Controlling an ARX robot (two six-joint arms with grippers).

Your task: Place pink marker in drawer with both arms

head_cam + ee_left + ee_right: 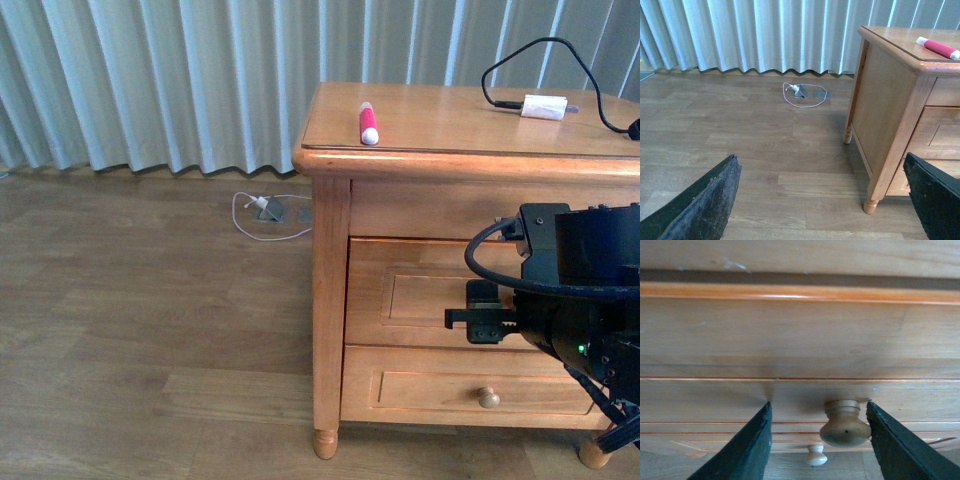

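- At the front of the cabinet, the right end effector has its two dark fingers spread apart, pinching nothing.
- Between those fingers sits the round wooden knob of the drawer, closer to one finger than the other; I cannot tell whether it touches.
- In the front view, the same right end effector is level with the cabinet's upper drawer, which is shut.
- Below it on the cabinet, the lower drawer's knob is in plain sight.
- Off to the side of the cabinet, the left end effector is spread wide over the wooden floor, holding nothing.
- On the cabinet's top, near its front left corner, the pink marker lies flat, white tip toward the front edge; the left wrist view also shows it.
- Farther right on the cabinet's top lies a white charger block with a black cable.
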